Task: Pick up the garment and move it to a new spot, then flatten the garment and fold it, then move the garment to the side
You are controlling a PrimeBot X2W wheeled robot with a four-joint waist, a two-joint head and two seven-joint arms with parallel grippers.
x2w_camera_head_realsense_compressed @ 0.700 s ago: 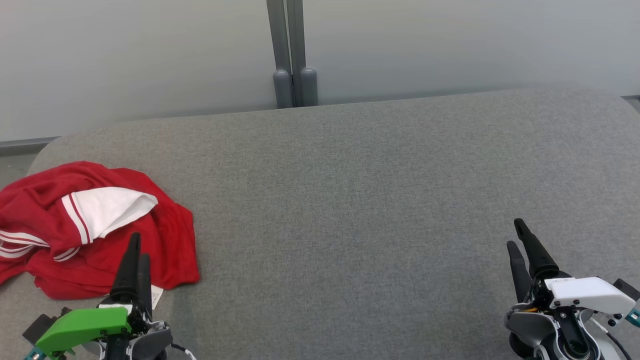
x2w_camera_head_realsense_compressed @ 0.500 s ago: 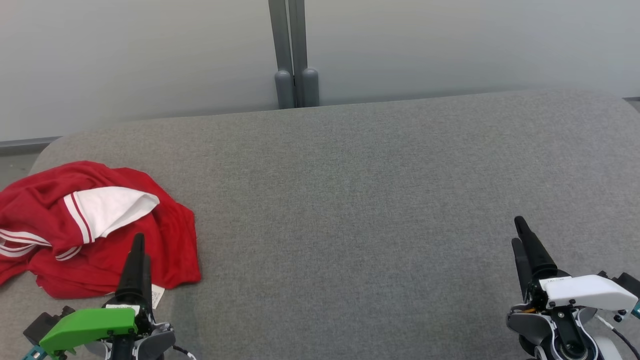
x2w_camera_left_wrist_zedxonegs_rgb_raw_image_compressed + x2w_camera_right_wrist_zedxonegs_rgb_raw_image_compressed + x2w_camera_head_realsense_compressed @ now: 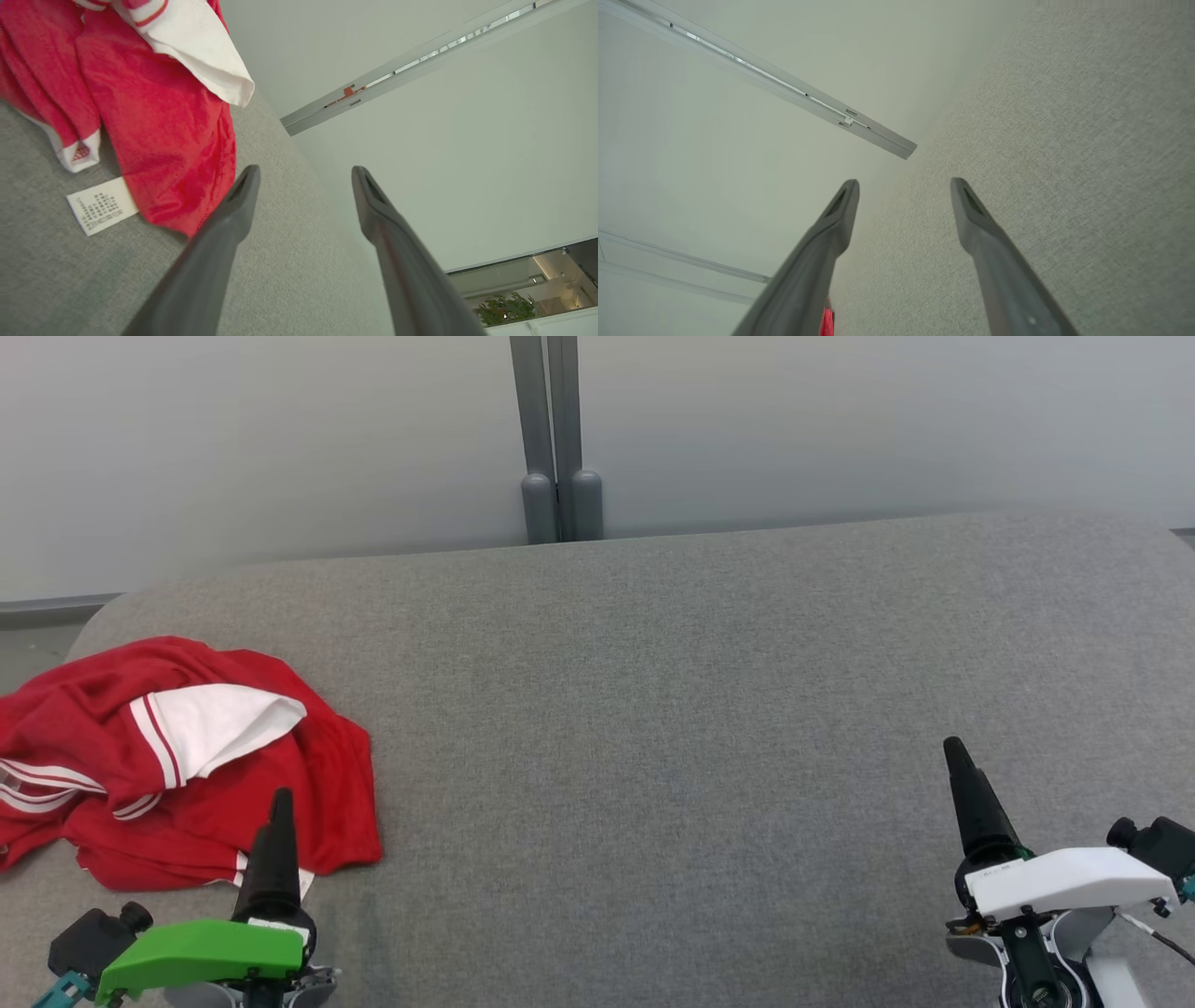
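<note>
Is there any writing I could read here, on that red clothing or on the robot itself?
Nothing here reads clearly.
Care label at the edge of the red garment: rows of print, too small to read.
White cover behind the right gripper: a tiny dark marking, too blurred to read.

- The red garment (image 3: 177,784) is cut off by the left edge of the head view, and by the top and left edges of the left wrist view.
- The print on its care label (image 3: 102,206) is too small to be read.
- In the head view, the left gripper (image 3: 280,800) and right gripper (image 3: 957,756) are cropped at the bottom edge, with one finger of each hidden behind the other.
- A red sliver (image 3: 827,323) at the bottom of the right wrist view is cut off by the frame.
- A plant (image 3: 507,310) at the lower right of the left wrist view is blurred.
</note>
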